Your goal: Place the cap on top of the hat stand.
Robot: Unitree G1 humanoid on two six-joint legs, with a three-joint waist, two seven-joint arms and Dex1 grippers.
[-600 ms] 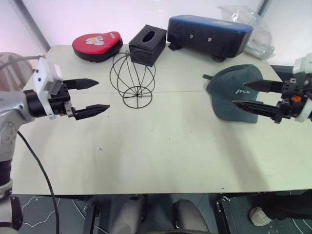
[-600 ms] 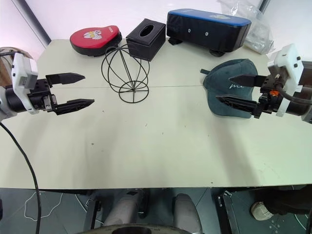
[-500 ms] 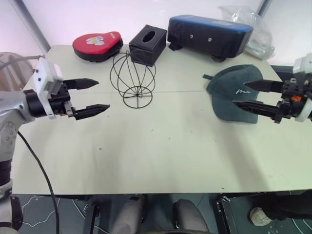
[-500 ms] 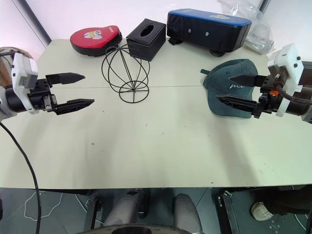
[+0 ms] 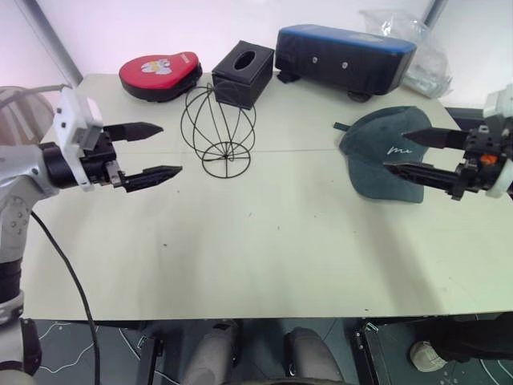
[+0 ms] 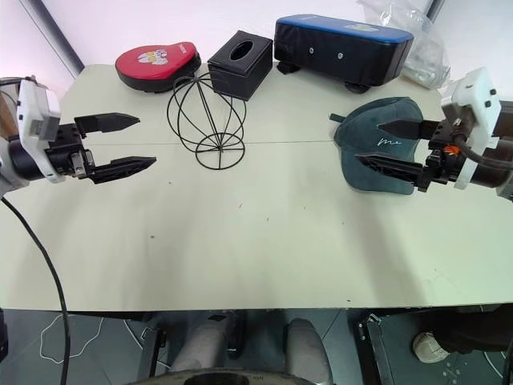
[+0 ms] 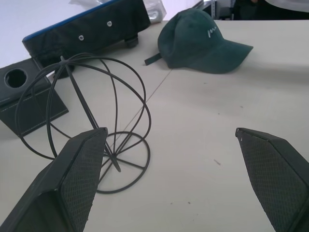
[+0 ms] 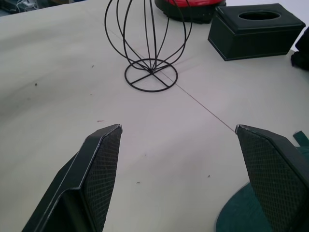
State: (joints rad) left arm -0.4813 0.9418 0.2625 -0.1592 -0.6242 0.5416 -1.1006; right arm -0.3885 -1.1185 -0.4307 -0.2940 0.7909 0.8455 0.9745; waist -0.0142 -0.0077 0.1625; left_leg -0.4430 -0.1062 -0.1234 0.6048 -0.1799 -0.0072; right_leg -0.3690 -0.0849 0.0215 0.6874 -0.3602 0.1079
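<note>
Both arms reach in over the table from its sides, held above the surface with their fingers nearly level and aimed inward. The left end effector sits at about 9 o'clock on the table, its two black fingers spread wide apart with nothing between them, tips aimed toward 3 o'clock. The stand rests upright on its ring base just beyond those tips, toward 2 o'clock from them, near but not touching; in the left wrist view the stand shows close ahead beside one finger. The right end effector sits at about 3 o'clock, fingers also spread wide and empty, tips aimed toward 9 o'clock. The cap lies flat on the table right at those tips, crown toward 12 o'clock and brim toward 5 o'clock, white script facing the end effector. From the head views the fingers overlap the cap's outline, but they appear to hover over it rather than grip it; whether they touch the fabric cannot be told. The cap and stand are well apart, the cap at 3 o'clock from the stand. Behind the stand, toward 12 o'clock, stand a tissue box, a red case and a long dark case.
</note>
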